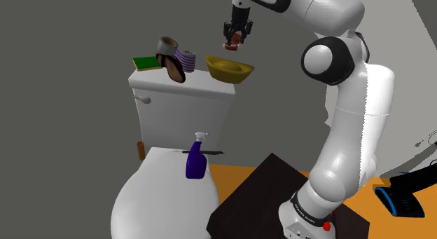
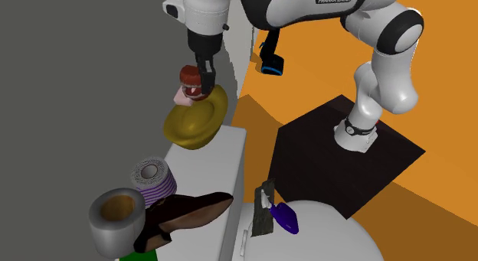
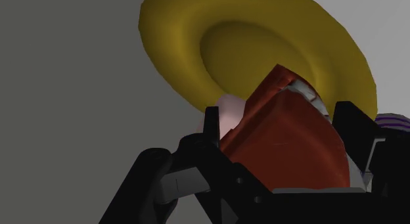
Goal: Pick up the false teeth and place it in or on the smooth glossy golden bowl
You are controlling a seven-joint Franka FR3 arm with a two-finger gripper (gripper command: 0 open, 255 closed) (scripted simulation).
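Toilet-tank lid (image 1: pixel 206 87) carries the golden bowl (image 1: pixel 229 68) just below your claw (image 1: pixel 237 36), which is pinching the false teeth (image 1: pixel 232 43); lower straight, then release gently.

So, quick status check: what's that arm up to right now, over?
Gripper shut on the teeth. Teeth held just above the bowl, not yet in it. Nothing between them.

One bowl (image 1: pixel 229 68), one shoe (image 1: pixel 171 68), one bottle (image 1: pixel 196 160)
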